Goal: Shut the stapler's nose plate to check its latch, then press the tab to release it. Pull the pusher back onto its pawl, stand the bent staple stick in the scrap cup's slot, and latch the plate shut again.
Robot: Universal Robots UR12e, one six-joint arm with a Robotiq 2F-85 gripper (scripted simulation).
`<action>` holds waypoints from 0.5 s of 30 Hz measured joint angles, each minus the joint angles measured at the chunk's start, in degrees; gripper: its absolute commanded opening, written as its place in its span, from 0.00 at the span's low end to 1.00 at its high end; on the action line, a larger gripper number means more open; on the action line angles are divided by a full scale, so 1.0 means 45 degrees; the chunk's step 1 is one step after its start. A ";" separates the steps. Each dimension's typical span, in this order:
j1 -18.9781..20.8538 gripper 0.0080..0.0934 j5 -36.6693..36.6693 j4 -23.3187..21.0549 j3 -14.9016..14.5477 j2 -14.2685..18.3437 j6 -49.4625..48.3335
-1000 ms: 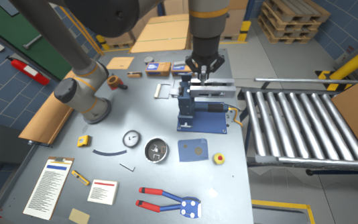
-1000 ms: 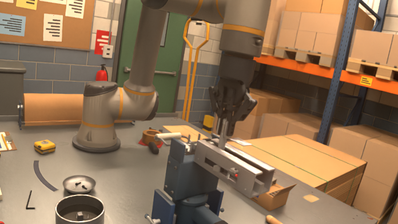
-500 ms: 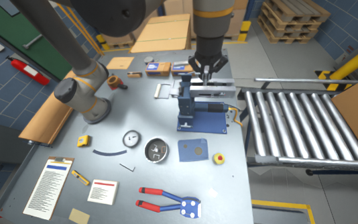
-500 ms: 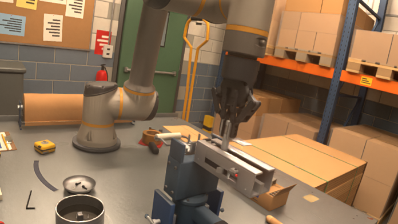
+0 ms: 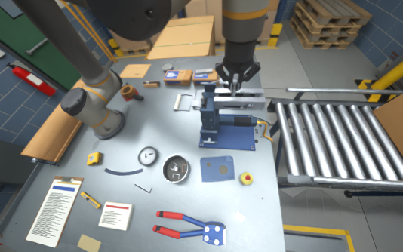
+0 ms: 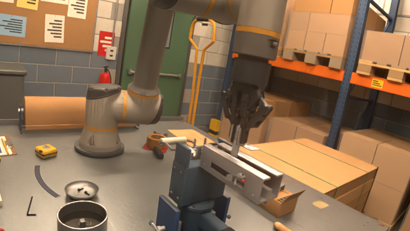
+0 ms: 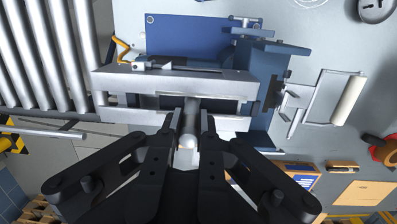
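The grey stapler body (image 5: 234, 101) (image 6: 240, 172) (image 7: 175, 86) is clamped level in the blue vise (image 5: 217, 120) (image 6: 191, 182) (image 7: 258, 74). Its nose plate (image 5: 183, 102) (image 7: 332, 97), with a white roller handle, hangs swung open off the vise end. An upright metal pusher knob (image 7: 189, 123) (image 6: 234, 144) rises from the stapler's top channel. The scrap cup (image 5: 175, 169) (image 6: 82, 216) stands on the table nearer the front. My gripper (image 5: 234, 87) (image 6: 237, 138) (image 7: 188, 120) is over the stapler's channel, closed around the pusher knob.
A roller conveyor (image 5: 339, 139) adjoins the table beside the vise. Small boxes (image 5: 190, 76) lie behind the stapler. A tray (image 5: 147, 155), blue pad (image 5: 217, 168), yellow button (image 5: 246, 178) and riveter (image 5: 192, 226) lie toward the front. The arm's base (image 5: 94, 109) stands across the table.
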 measured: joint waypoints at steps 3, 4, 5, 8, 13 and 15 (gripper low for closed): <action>0.0007 0.00 0.0000 0.0011 -0.0051 0.0040 0.0007; 0.0009 0.00 0.0000 0.0014 -0.0068 0.0054 0.0009; 0.0011 0.00 0.0000 0.0018 -0.0085 0.0067 0.0011; 0.0018 0.00 0.0000 0.0029 -0.0136 0.0108 0.0018; 0.0029 0.00 0.0000 0.0048 -0.0222 0.0175 0.0029; 0.0033 0.00 0.0000 0.0056 -0.0256 0.0202 0.0033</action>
